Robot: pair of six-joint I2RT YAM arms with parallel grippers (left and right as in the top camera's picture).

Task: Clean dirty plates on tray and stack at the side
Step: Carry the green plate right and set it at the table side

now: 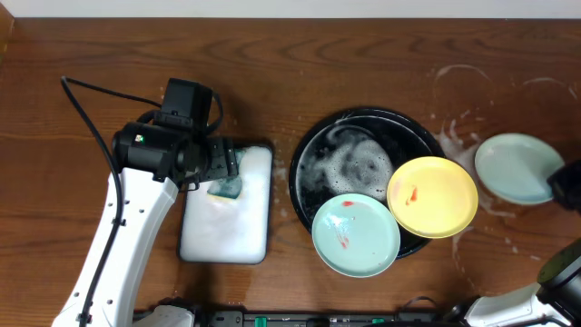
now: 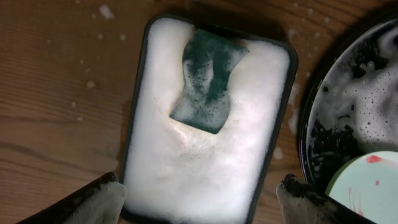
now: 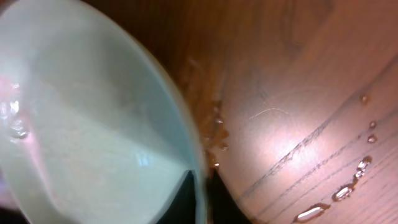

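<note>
- While the right gripper (image 1: pixel 556 183) is seen at the right edge of the bench, its jaws are closed on the rim of a pale mint green round shallow plate (image 1: pixel 513 166), gripped at its right-hand side.
- In the right wrist view, that rim is shown pinched between the two dark fingers (image 3: pixel 224 208), and water drops (image 3: pixel 348 190) are scattered on the wood beside it.
- The gripped side of the plate is held above the wood.
- The dark brown wood-grain tabletop (image 1: pixel 381 64) near the right edge is marked with white foam rings and streaks (image 1: pixel 458 86).
- A large round black shallow tray (image 1: pixel 307 154) is pictured just right of the bench's centre, its floor covered with white foam.
- A yellow round shallow plate (image 1: pixel 434 196), marked with a small red smear, is laid across the tray's right-hand rim.
- A second pale mint green plate (image 1: pixel 356 234), smeared with red, is laid over the tray's rim on the side toward the near edge, and its edge is met by the yellow plate.
- The left gripper (image 2: pixel 199 202) is held wide open with nothing between its jaws, above a black rectangular tray (image 2: pixel 140 93) left of the bench's centre.
- That tray is filled with white foam, and a green sponge (image 2: pixel 208 81) is seen lying in it, in the half toward the far edge.
</note>
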